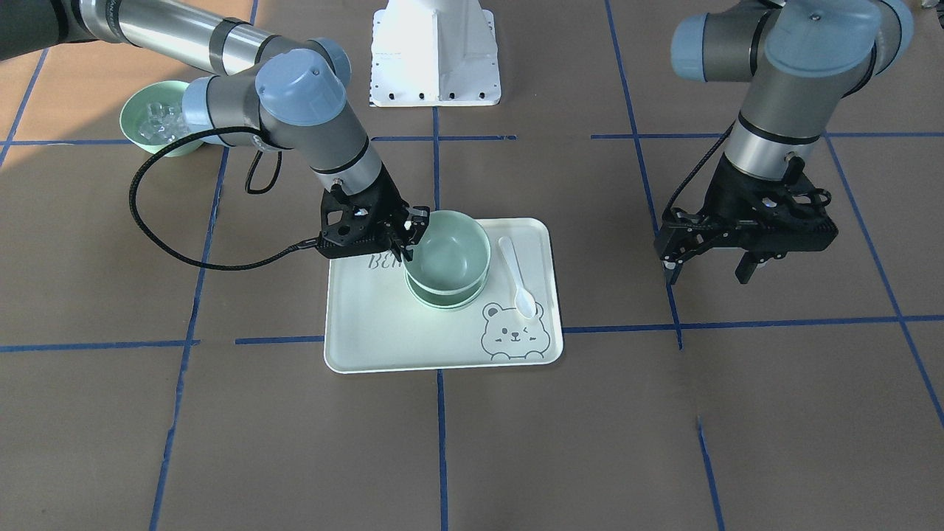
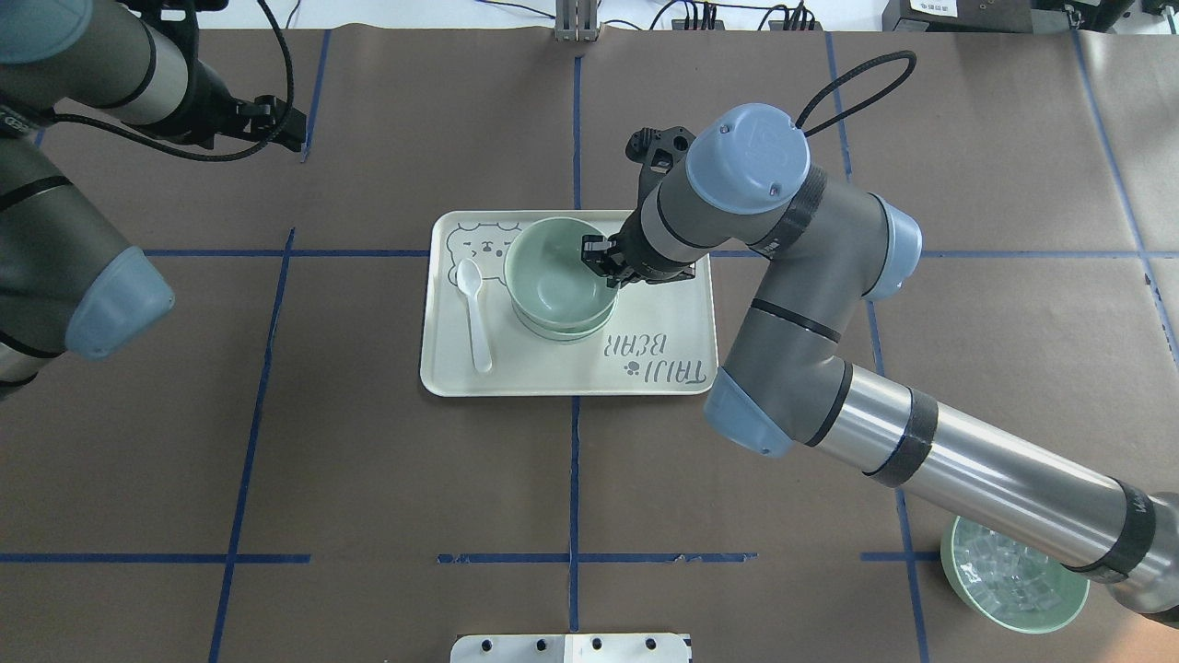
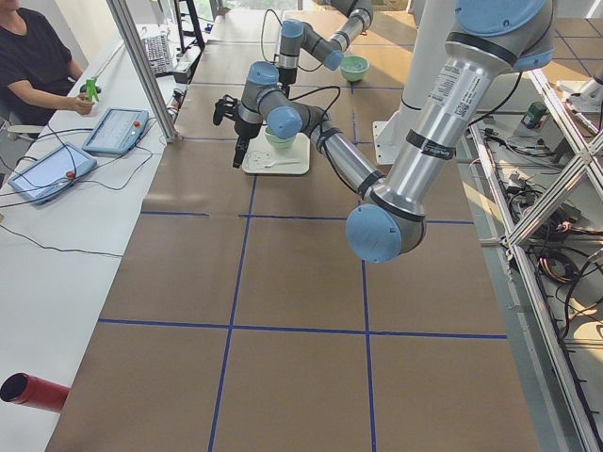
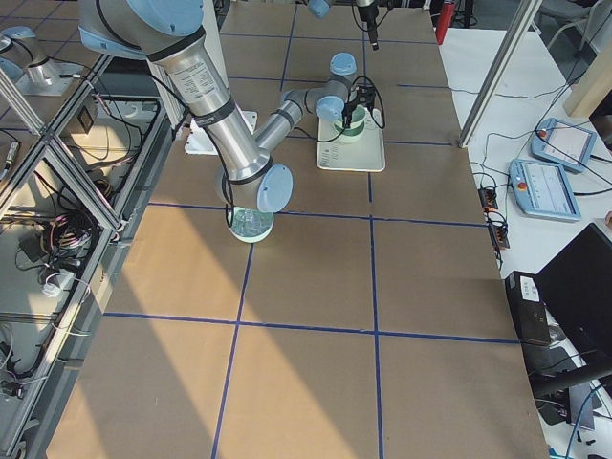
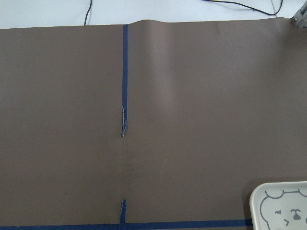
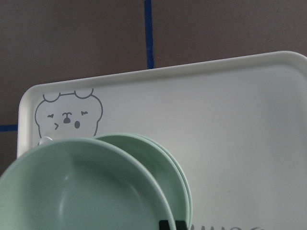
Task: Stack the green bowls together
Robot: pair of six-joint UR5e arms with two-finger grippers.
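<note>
My right gripper (image 1: 410,240) is shut on the near rim of a pale green bowl (image 1: 450,247) and holds it, slightly tilted, just over the lower green bowls (image 1: 442,299) nested on the bear-print tray (image 1: 383,332). In the overhead view the held bowl (image 2: 551,272) covers most of the stack (image 2: 566,329), and the right gripper (image 2: 601,262) is at its right rim. The right wrist view shows the held bowl (image 6: 81,187) above the nested rims (image 6: 175,177). My left gripper (image 1: 706,277) is open and empty, above bare table away from the tray.
A white plastic spoon (image 1: 518,279) lies on the tray beside the stack. A like green bowl with clear cubes (image 1: 156,122) stands on the table under my right arm, also in the overhead view (image 2: 1011,575). A white bracket is at the table's edge.
</note>
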